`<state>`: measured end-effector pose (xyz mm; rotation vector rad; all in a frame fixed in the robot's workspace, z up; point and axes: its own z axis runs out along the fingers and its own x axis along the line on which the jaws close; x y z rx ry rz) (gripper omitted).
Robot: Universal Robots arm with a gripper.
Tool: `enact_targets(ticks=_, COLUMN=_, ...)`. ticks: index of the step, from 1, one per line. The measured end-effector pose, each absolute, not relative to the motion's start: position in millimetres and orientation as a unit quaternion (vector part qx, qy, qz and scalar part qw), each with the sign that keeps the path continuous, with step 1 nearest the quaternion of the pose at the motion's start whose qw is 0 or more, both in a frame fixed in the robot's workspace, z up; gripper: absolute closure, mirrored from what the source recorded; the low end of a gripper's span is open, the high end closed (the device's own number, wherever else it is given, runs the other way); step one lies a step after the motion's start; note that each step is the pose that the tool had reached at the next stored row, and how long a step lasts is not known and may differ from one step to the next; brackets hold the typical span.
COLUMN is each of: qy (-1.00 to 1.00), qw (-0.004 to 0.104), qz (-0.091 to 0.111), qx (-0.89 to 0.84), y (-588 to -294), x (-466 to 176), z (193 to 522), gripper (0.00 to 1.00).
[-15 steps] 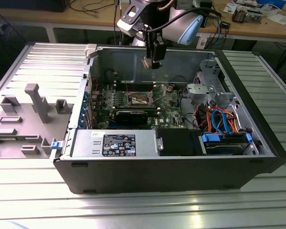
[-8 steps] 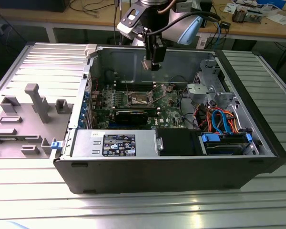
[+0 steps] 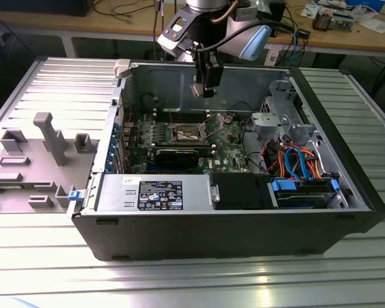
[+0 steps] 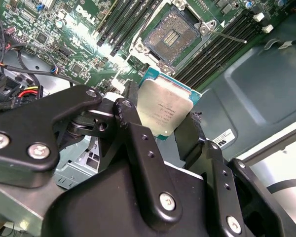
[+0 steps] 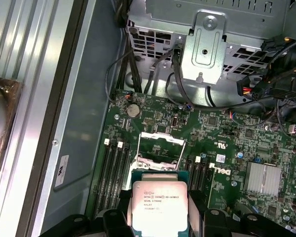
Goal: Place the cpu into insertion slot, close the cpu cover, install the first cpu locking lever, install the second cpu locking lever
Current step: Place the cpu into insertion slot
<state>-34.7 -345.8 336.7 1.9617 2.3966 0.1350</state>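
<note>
A ribbed metal worktop (image 3: pixel 179 282) carries an open black computer case (image 3: pixel 212 237) lying on its side, with a cluttered bench along the far edge of the room. On the exterior view's left of the case sits a grey moulded fixture tray (image 3: pixel 32 160). Inside the case, on the exterior view's right, are a drive cage and a bundle of blue and orange cables (image 3: pixel 295 160).

The arm reaches down from the far side, and its gripper (image 3: pixel 205 88) hangs over the green circuit board (image 3: pixel 228 138), well above it and close to the case's far wall. The jaws pinch the cpu (image 4: pixel 163 111) by two opposite edges. Its dull silver top faces the cameras in both wrist views, and a green rim shows around it.

The insertion slot (image 4: pixel 173 34) lies on the board below, apart from the chip, with its dark centre bare inside a silver rim. Long black memory slots (image 4: pixel 123 19) run along both of its sides. In the exterior view the slot (image 3: pixel 187 133) sits below the gripper and a little to the exterior view's left.

By my reading, the first step is in hand: the chip is carried but not yet seated, and no lever work has begun. Seating it would call for bringing the chip directly over the socket, squaring its edges to the rim, and lowering it flat without tilt or force.
</note>
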Motion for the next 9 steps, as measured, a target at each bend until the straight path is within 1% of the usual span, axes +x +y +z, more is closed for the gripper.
enact_targets(ticks=9, qy=0.773, qw=0.021, qz=0.044, qx=0.633, y=-345.7, x=-34.7, z=336.1, gripper=0.46)
